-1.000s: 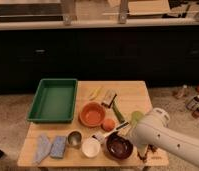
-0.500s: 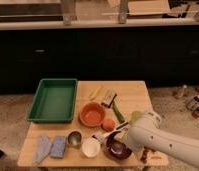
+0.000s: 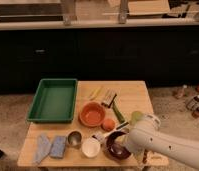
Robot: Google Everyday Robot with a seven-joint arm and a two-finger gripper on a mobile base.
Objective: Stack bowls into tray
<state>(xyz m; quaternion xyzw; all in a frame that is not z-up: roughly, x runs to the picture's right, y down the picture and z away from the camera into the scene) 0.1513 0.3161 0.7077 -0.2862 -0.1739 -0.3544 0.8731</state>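
Over the front right of the bench (image 3: 135, 95), the gripper (image 3: 121, 143) is hanging at the maroon bowl (image 3: 111, 151), seemingly reaching into it; whether it is clamping the rim or standing open I cannot tell. No stacking is showing yet: the tray (image 3: 53, 100) is lying empty at the left rear, while the orange bowl (image 3: 92, 114) and white bowl (image 3: 91, 148) are sitting apart on the bench. All three bowls, I judge, are awaiting transfer.

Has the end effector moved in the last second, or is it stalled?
Yes. Judged against the table, the end effector has shifted left from near the table's right edge and now sits over the maroon bowl.
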